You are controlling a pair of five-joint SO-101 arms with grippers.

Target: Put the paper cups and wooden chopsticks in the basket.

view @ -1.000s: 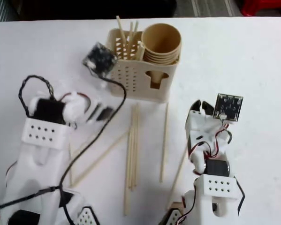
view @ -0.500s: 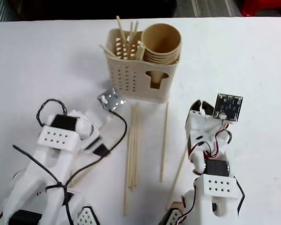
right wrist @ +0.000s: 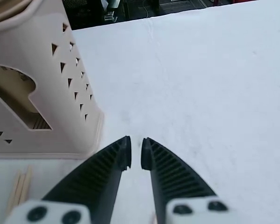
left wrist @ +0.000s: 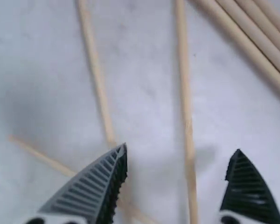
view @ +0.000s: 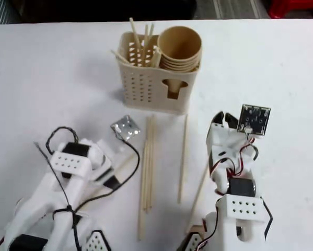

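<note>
Chopstick (left wrist: 184,93) between wide-spread left gripper (left wrist: 179,150) tips, from its wrist; right gripper (right wrist: 135,140) closed, empty

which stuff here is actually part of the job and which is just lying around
Job: basket; paper cups stacked in it; chopsticks standing in it; loose chopsticks lying flat; left gripper, open over them.
Not the job: white table; red object beyond its far edge.

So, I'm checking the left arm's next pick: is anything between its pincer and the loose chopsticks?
Nothing visible. The open left pincer hangs right over wooden chopsticks lying bare on the table.
</note>
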